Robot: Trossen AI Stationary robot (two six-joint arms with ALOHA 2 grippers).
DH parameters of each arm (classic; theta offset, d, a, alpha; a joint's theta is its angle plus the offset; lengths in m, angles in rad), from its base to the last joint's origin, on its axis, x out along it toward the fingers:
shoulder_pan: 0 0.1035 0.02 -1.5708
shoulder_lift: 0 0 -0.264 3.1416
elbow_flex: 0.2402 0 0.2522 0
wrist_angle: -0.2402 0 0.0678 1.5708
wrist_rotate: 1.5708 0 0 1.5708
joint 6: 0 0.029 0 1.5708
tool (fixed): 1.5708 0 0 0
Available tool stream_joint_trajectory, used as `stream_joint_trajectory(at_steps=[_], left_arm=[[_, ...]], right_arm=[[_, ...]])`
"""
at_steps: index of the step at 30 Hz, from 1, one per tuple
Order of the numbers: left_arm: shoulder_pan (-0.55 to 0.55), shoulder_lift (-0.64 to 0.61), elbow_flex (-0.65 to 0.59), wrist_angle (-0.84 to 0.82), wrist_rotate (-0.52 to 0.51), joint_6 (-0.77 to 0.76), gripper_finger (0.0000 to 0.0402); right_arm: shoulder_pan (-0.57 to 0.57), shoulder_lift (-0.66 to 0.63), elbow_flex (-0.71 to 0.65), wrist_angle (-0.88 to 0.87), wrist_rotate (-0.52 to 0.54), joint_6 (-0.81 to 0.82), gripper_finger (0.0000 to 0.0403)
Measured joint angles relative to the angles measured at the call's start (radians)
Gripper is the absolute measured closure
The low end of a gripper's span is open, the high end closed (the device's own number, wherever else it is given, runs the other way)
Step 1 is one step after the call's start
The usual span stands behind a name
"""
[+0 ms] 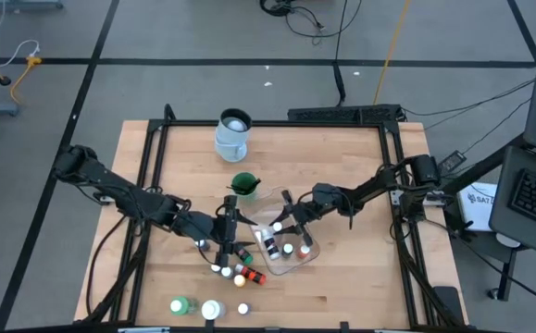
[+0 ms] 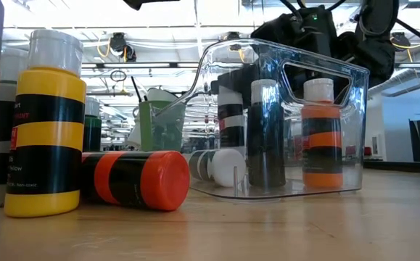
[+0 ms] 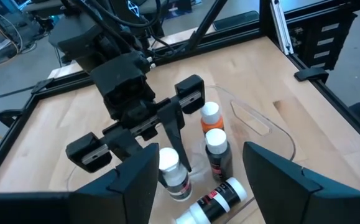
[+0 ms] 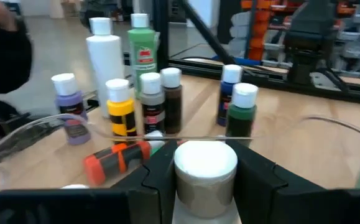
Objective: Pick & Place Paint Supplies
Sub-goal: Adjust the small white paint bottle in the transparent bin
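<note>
The wooden table (image 1: 342, 166) carries everything, and both dark arms reach toward its middle. The clear plastic tub (image 1: 291, 242) stands a little right of the centre, toward the near side; in the low view (image 2: 282, 116) it holds an orange bottle (image 2: 318, 138) and a dark bottle (image 2: 265, 138) upright, and one black-and-white bottle (image 2: 213, 165) lies on its side on the floor of the tub. The pale jug (image 1: 233, 132) stands at the far side of the table, and a green cup (image 1: 244, 184) with thin brushes stands between the jug and the tub. The right gripper (image 4: 206, 180) is over the tub, and its fingers are closed on the white cap of a small bottle (image 4: 206, 163), which it holds above the tub. The left gripper (image 3: 195, 180) hangs just left of the tub with its jaws spread wide and nothing between them. Left of the tub, on the near part of the table, a group of small paint bottles (image 1: 235, 268) stands close together; one orange bottle (image 2: 133, 180) lies on its side beside an upright yellow bottle (image 2: 48, 123). At the near edge stand a larger green bottle (image 1: 180, 305) and a white jar (image 1: 212, 310), with one more small bottle (image 1: 243, 309) to their right.
</note>
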Motion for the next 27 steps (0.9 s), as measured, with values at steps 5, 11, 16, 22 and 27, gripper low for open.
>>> stream_joint_trajectory(at_steps=[5, 11, 16, 22, 27], left_arm=[[0.0, 0.0, 0.0, 0.0, 0.0, -0.004, 0.0167], [0.0, 0.0, -0.001, -0.004, 0.0, 0.001, 0.0167], [0.0, 0.0, -0.001, -0.006, 0.0, 0.011, 0.0167], [0.0, 0.0, -0.001, -0.005, 0.001, 0.011, 0.0167], [0.0, 0.001, -0.001, -0.007, 0.002, 0.01, 0.0167]], right_arm=[[-0.008, 0.001, -0.002, 0.025, -0.109, -0.024, 0.0291], [-0.055, -0.087, 0.012, -0.131, -0.27, -0.028, 0.0292], [-0.036, -0.168, 0.042, -0.354, -0.263, -0.113, 0.0292], [-0.01, -0.181, 0.173, -0.703, -0.201, -0.205, 0.0292], [0.017, -0.14, 0.235, -0.72, -0.203, -0.317, 0.0292]])
